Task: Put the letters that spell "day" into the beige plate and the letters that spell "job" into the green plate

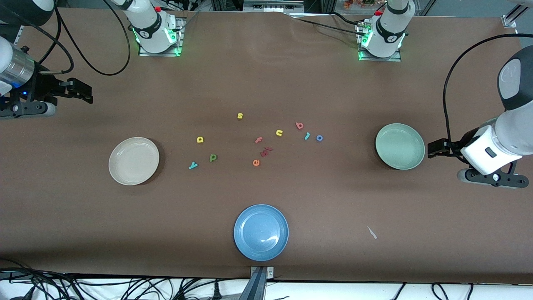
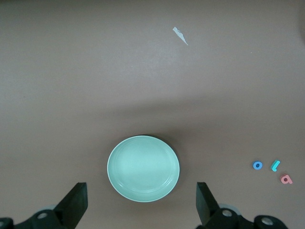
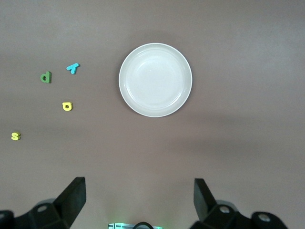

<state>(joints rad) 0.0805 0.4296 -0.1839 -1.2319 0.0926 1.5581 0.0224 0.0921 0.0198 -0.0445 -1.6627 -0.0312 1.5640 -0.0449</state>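
The brown worktop point(image 1: 266, 75) carries three plates. The blue plate point(image 1: 261, 232) lies nearest the front camera, mid-table. The beige plate point(image 1: 133, 160) sits toward the right arm's end, the green plate point(image 1: 400, 146) toward the left arm's end; both are empty.

The left arm reaches in from the worktop's end, its wrist angled down, and the left gripper point(image 1: 435, 148) hovers just beside the green plate at the plate's 3 o'clock in the front view. Its fingers point(image 2: 76, 202) are spread wide and hold nothing.

The right arm waits at its end of the worktop, with the right gripper point(image 1: 83, 92) up at about 10 o'clock from the beige plate, well apart from it. Its fingers point(image 3: 74, 195) are also spread wide, empty.

Between the plates lie the small letters. For "day": the yellow rounded letter point(image 1: 200, 139), the green p-like letter point(image 1: 213, 157) and the teal "y" point(image 1: 193, 165), near the beige plate's 3 o'clock. For "job": the red-pink "b" point(image 1: 299, 125), the teal "j" point(image 1: 307, 136) and the blue "o" point(image 1: 319, 138), at the green plate's 9 o'clock. Between the groups lie the yellow "s" point(image 1: 240, 116), yellow "u" point(image 1: 279, 133), reddish "f" point(image 1: 258, 140) and orange "e" point(image 1: 256, 162).
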